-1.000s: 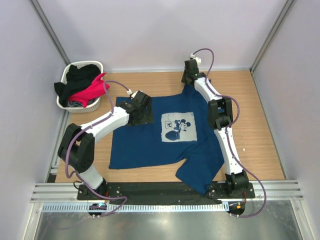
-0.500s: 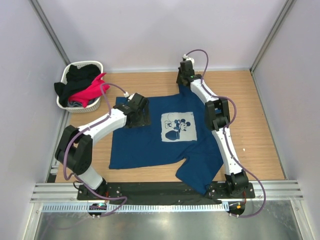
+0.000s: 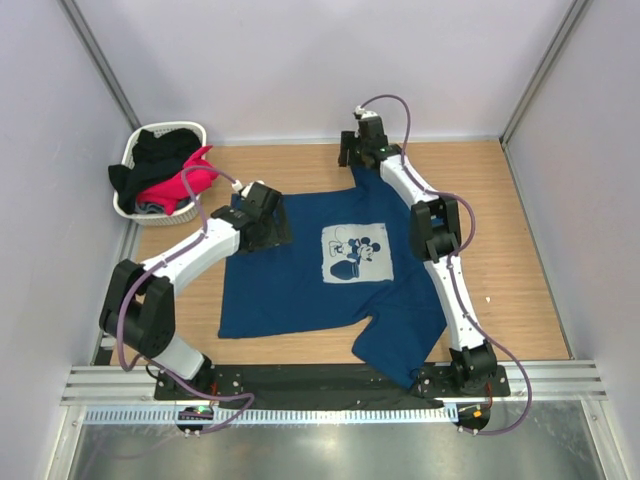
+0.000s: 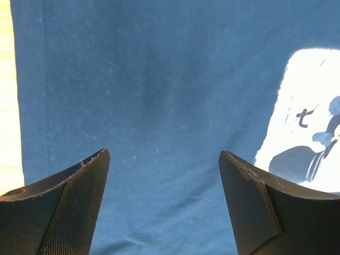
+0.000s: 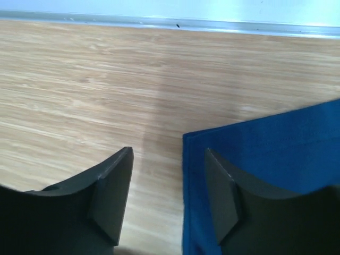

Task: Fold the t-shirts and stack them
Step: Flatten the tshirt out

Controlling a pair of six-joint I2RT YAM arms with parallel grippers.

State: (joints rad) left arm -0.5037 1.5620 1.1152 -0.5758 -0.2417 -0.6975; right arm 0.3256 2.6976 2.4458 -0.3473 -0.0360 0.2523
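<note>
A navy t-shirt (image 3: 300, 275) with a pale mouse print (image 3: 357, 253) lies spread on the wooden table. My left gripper (image 3: 272, 228) hovers open over the shirt's upper left part; in the left wrist view (image 4: 163, 154) only navy cloth (image 4: 149, 95) and the print's edge (image 4: 308, 122) show between the fingers. My right gripper (image 3: 352, 152) is open at the shirt's far edge; in the right wrist view (image 5: 169, 151) the shirt's hem corner (image 5: 255, 143) lies between and beside the fingers. Pink (image 3: 185, 183) and black (image 3: 160, 150) tees sit in the basket.
A small white woven basket (image 3: 128, 205) stands at the back left by the wall. Bare wooden table (image 3: 510, 230) lies right of the shirt. The metal rail (image 3: 330, 385) runs along the near edge. Walls close in on three sides.
Both grippers have shifted left: the left one toward the shirt's left edge, the right one along the far edge past the shirt's corner. The shirt looks unmoved except at its far edge, which has been drawn a little to the left.
</note>
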